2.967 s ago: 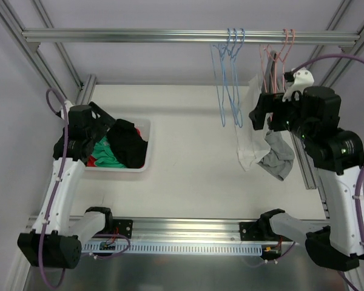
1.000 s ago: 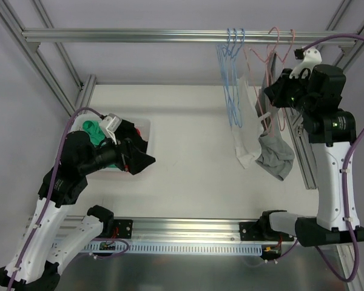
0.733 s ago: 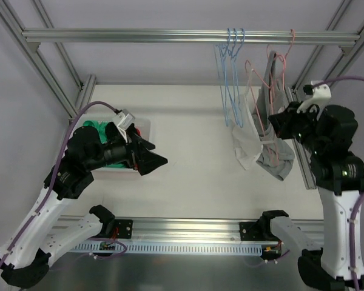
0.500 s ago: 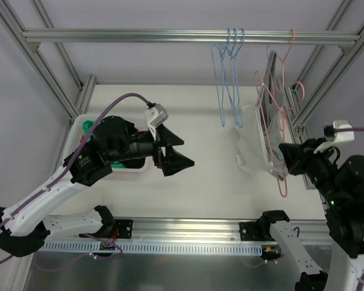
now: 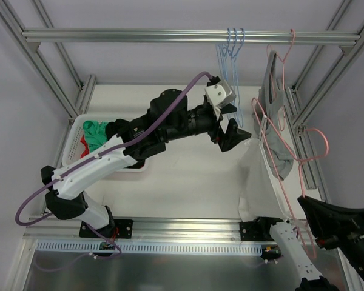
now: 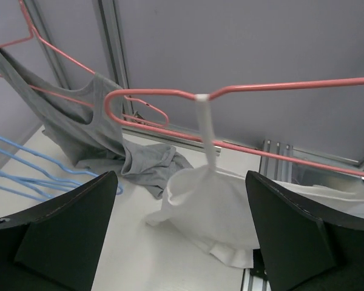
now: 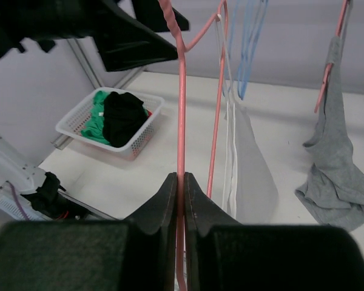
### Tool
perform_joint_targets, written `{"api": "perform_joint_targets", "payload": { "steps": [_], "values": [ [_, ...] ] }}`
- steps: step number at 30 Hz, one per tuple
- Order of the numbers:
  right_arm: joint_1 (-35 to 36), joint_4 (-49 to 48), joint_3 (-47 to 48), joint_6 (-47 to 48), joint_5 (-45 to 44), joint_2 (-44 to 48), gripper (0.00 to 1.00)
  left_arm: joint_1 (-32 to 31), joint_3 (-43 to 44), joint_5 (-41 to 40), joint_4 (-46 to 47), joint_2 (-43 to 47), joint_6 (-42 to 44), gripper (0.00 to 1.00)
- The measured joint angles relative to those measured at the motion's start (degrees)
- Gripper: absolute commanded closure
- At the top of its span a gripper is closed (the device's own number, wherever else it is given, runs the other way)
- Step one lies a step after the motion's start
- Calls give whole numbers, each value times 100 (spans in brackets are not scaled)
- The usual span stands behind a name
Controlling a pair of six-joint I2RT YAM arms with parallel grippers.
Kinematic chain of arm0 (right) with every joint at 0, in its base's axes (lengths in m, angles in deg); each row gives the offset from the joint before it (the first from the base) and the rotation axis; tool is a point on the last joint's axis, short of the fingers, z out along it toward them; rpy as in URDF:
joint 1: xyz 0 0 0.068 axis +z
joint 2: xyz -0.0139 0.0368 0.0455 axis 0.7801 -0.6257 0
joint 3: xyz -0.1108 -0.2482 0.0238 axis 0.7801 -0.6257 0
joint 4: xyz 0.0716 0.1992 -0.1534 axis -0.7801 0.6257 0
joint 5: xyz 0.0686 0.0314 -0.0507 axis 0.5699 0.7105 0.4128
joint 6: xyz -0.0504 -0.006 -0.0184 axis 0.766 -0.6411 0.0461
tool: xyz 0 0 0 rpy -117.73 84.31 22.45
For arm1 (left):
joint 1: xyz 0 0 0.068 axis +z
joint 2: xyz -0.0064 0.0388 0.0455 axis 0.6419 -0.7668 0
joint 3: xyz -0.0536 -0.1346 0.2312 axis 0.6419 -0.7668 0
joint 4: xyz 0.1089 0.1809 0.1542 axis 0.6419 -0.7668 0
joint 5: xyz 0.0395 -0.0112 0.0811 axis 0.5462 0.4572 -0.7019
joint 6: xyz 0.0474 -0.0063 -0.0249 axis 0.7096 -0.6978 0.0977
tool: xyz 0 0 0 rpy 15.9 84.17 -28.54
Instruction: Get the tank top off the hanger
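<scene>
While your right gripper (image 7: 181,179) pinches the pink hanger (image 7: 181,109), the tank top (image 6: 212,206), white and limp, hangs from it by one thin strap, its body dangling over the table (image 6: 127,254), just ahead of your wide-open left gripper (image 5: 230,123).

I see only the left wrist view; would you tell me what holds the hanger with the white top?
Observer: The right gripper is shut on that hanger.
Operator: Thank you. Is the other pink one off the rail too?
Observer: No, the gray top's hanger hooks over the rail.
Operator: And is there somewhere to drop the top?
Observer: A basket with green and black clothes stands on the left arm's side.
</scene>
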Motion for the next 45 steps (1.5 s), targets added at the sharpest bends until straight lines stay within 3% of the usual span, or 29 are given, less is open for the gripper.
{"api": "perform_joint_targets", "payload": {
  "steps": [2, 7, 10, 12, 15, 17, 18, 23, 34, 45],
  "values": [
    [105, 42, 310, -57, 125, 0, 100, 0, 166, 35, 0, -249, 61, 24],
    [299, 114, 474, -146, 260, -15, 100, 0, 286, 227, -2, -568, 146, 33],
    [315, 184, 472, -170, 313, -81, 100, 0, 286, 278, 0, -586, 140, 60],
    [315, 203, 472, -181, 337, -120, 100, 0, 299, 289, 24, -584, 155, 72],
    [321, 221, 459, -186, 341, -144, 100, 0, 297, 293, 39, -581, 168, 73],
    [321, 229, 437, -186, 343, -144, 100, 0, 282, 293, 52, -568, 166, 63],
    [321, 234, 422, -186, 343, -144, 100, 0, 264, 295, 59, -551, 175, 48],
    [321, 240, 280, -186, 341, -146, 100, 0, 120, 310, 129, -452, 127, 43],
    [343, 245, 164, -181, 122, -146, 100, 0, -164, 382, 365, -262, -7, 43],
    [367, 236, 7, -247, 343, -146, 100, 0, -328, 389, 516, -199, -103, 67]
  ]
}}
